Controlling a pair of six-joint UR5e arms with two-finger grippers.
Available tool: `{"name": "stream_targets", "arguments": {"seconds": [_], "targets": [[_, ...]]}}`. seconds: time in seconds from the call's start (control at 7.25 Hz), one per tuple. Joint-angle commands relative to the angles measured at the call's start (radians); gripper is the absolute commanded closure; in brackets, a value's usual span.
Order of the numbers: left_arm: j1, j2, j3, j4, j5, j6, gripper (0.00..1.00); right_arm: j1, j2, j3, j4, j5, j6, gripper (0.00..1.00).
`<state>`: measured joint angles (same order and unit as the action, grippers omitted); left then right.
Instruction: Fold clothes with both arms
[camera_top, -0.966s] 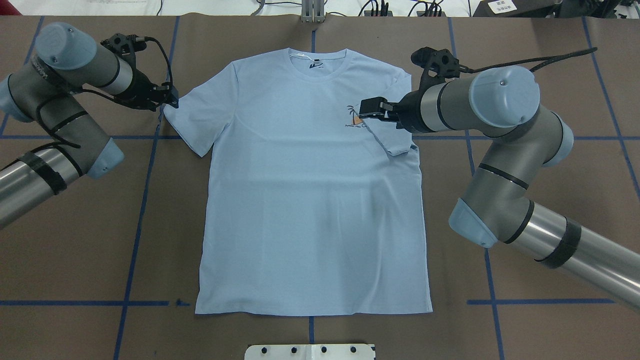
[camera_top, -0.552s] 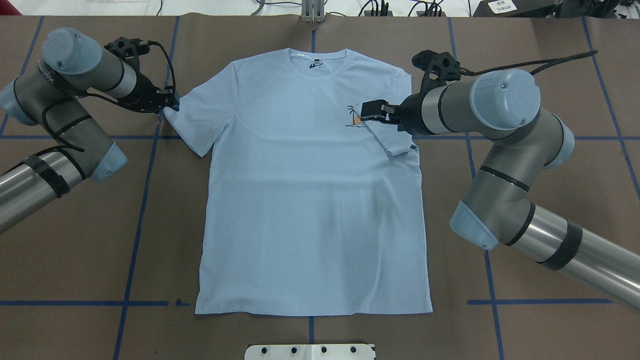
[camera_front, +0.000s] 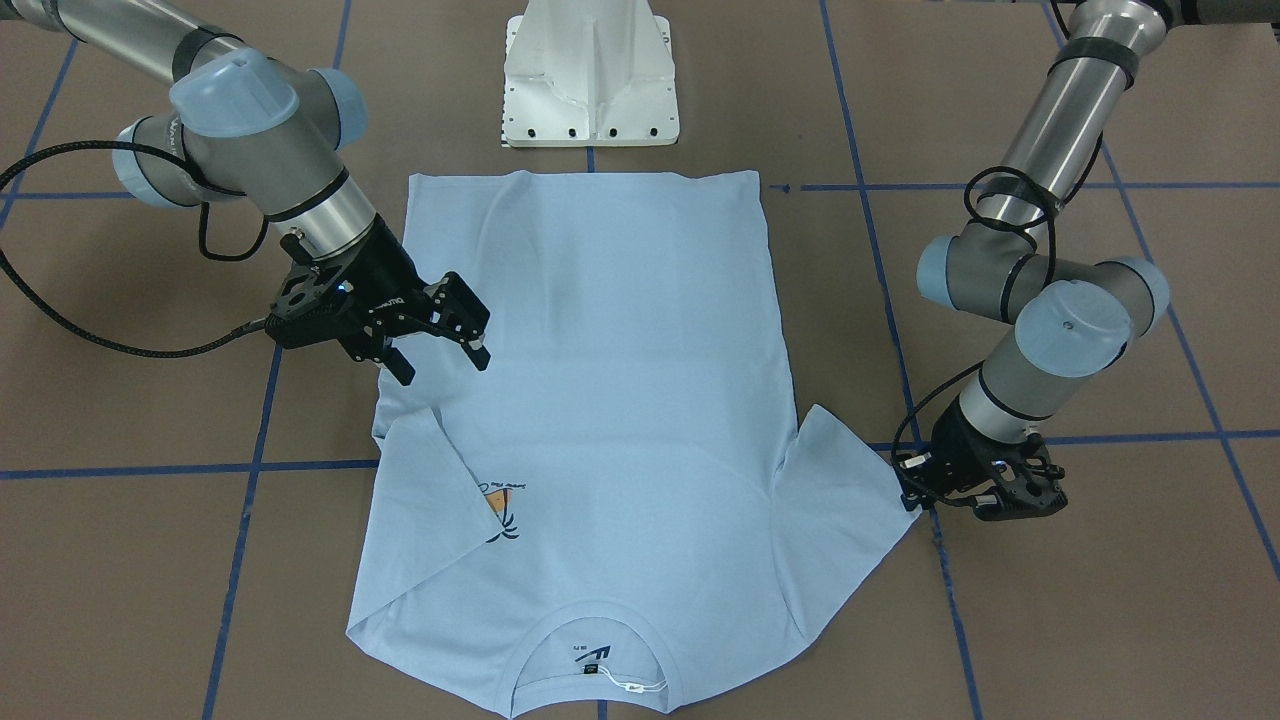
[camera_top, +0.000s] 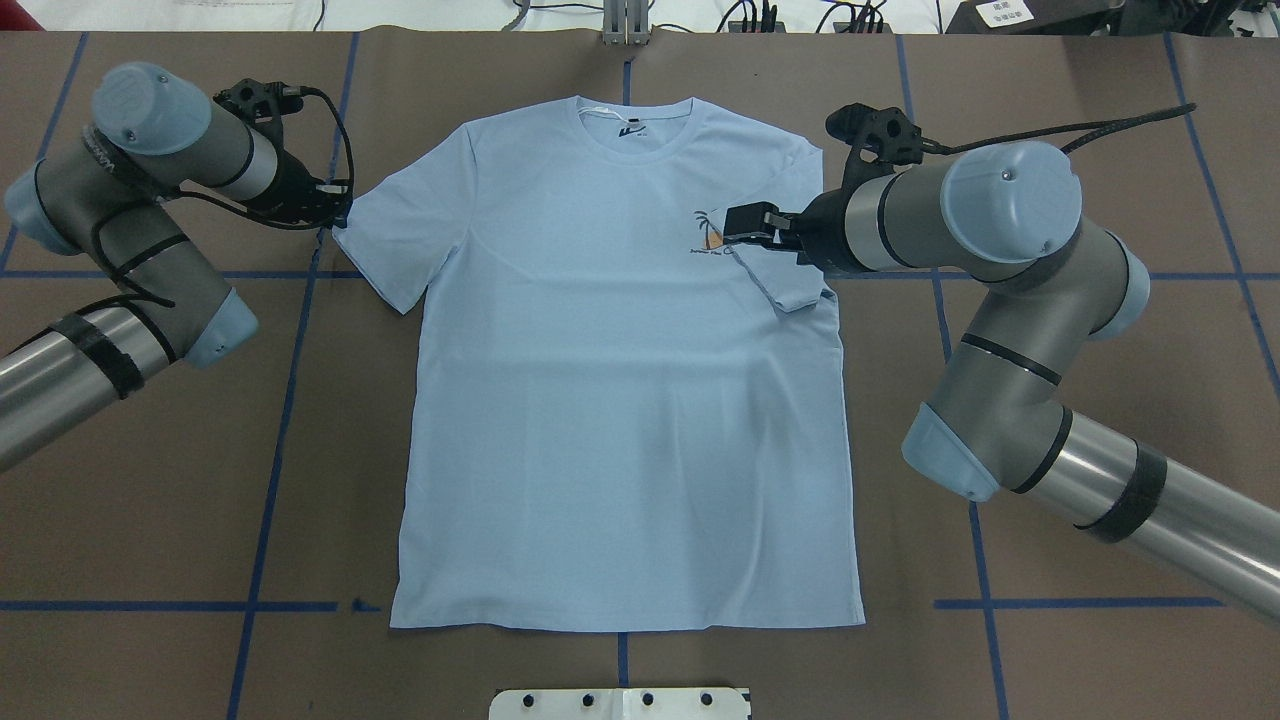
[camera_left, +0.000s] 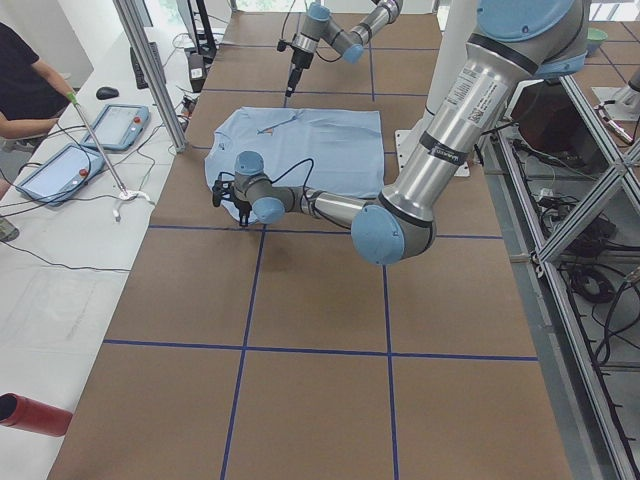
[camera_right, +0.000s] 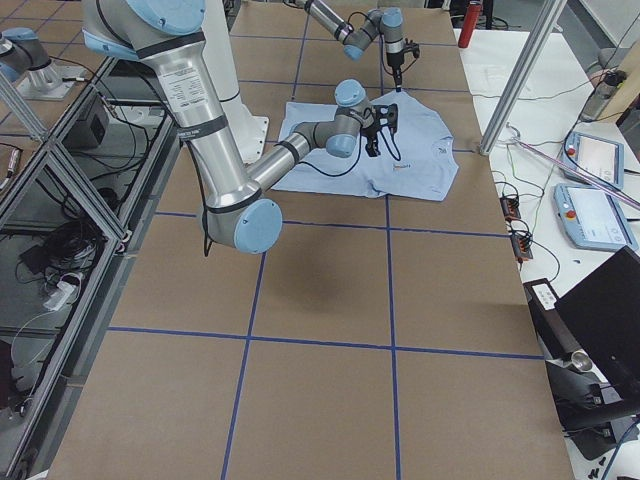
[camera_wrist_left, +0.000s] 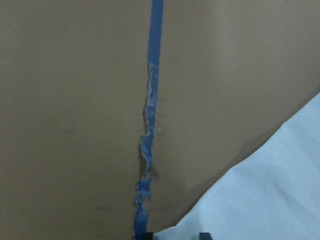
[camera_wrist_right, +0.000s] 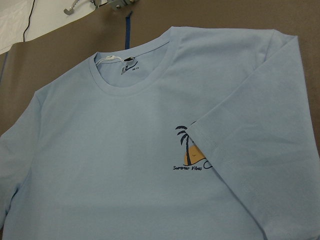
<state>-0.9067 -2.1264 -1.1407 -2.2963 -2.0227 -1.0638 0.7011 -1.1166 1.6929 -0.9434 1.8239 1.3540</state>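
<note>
T-shirt (camera_top: 620, 400) flat on desk (camera_top: 300, 480), face up, collar far from me. Right sleeve (camera_top: 785, 285) already folded inward, covering part of palm print (camera_top: 708, 232). My right hand (camera_front: 440, 358): wide, empty, above that sleeve, barely shifted. My left hand (camera_top: 335, 212) has closed in on left sleeve (camera_top: 395, 240) corner. Tips narrowly apart, cloth edge between, no pinch yet. Judgement: left sleeve fold comes next.
</note>
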Motion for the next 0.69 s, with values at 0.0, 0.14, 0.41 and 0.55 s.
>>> {"name": "stream_targets", "arguments": {"seconds": [0.0,0.14,0.41,0.55], "targets": [[-0.001,-0.024,-0.01,0.021,-0.01,-0.005,1.0,0.0,0.0,0.001,0.0,0.0,-0.001,0.0],[0.0,-0.042,-0.049,0.062,-0.037,-0.03,1.0,0.0,0.0,0.001,0.0,0.002,-0.001,0.0],[0.049,-0.159,-0.087,0.173,-0.039,-0.192,1.0,-0.002,0.0,0.001,0.0,0.002,-0.001,0.0],[0.075,-0.203,-0.077,0.179,-0.036,-0.25,1.0,-0.003,0.0,-0.001,0.0,0.002,-0.001,0.0]]}}
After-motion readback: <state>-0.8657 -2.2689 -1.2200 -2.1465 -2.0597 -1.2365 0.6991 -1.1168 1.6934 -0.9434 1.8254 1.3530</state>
